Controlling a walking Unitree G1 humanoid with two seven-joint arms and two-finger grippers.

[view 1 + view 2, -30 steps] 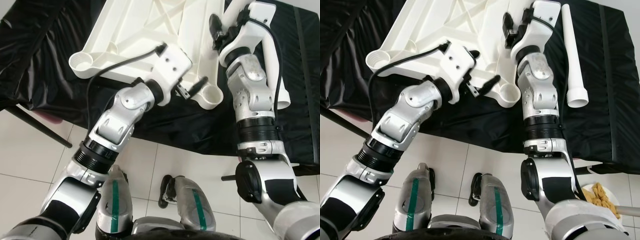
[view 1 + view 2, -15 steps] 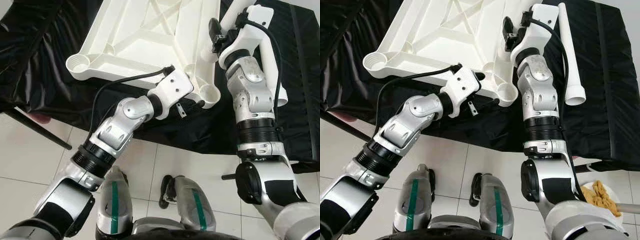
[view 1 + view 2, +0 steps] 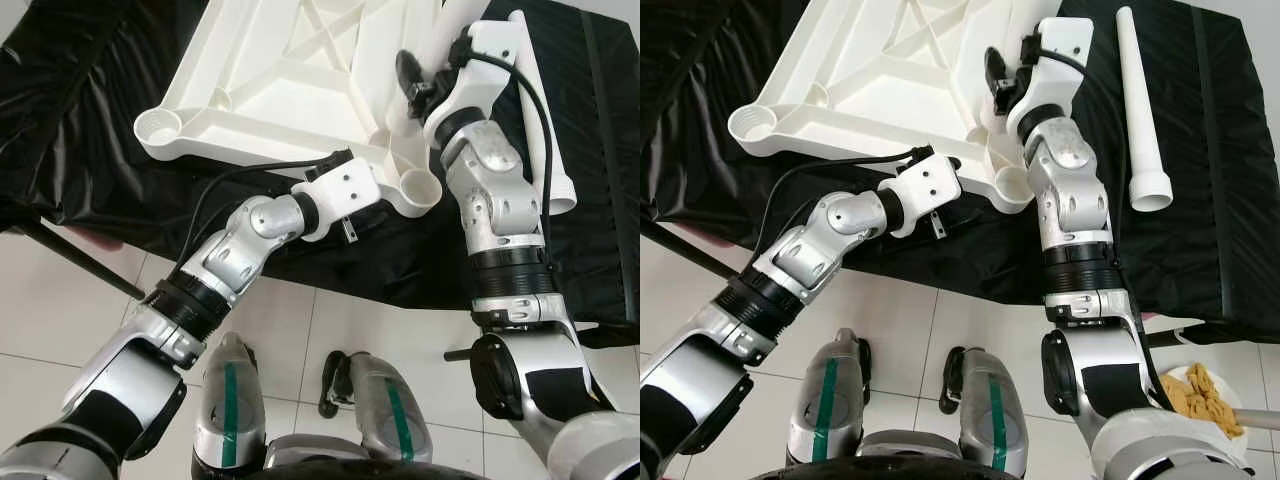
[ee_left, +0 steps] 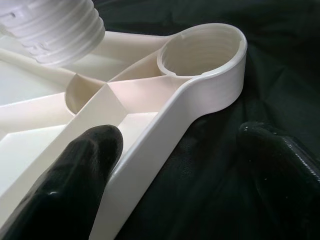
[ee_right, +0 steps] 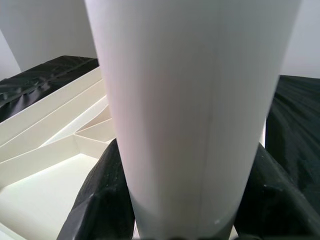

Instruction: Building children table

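1. A glossy, crumpled black plastic sheet point(image 3: 90, 120) covers the work surface; pale square floor tiles point(image 3: 60, 300) lie below its near edge.
2. The upturned white moulded-plastic tabletop point(image 3: 870, 70) lies flat on the sheet, showing raised ribs in a diagonal cross and a round, internally threaded leg socket at each visible corner. The near-left socket point(image 3: 752, 125) is unoccupied.
3. The left gripper point(image 4: 175, 170) sits at the tabletop's near edge, beside the near-right socket point(image 4: 202, 50). Its two black rubbery fingers are spread: one finger point(image 4: 75, 175) rests inside the rim on the ribbed underside, the other lies outside over the black sheet, so they straddle the rim wall without pinching it.
4. The right gripper point(image 5: 180, 200) is pressed onto a smooth white tapered plastic table leg point(image 5: 195, 100), one finger on each side. In the left wrist view, this leg's ridged, threaded end point(image 4: 55, 25) hangs just above the tabletop, near the near-right socket.
5. A second white tapered tubular leg point(image 3: 1140, 110) lies loose on the sheet, right of the right arm, open flared end nearest the robot.
6. A white bucket with a tan mop point(image 3: 1195, 395) sits at the lower right.
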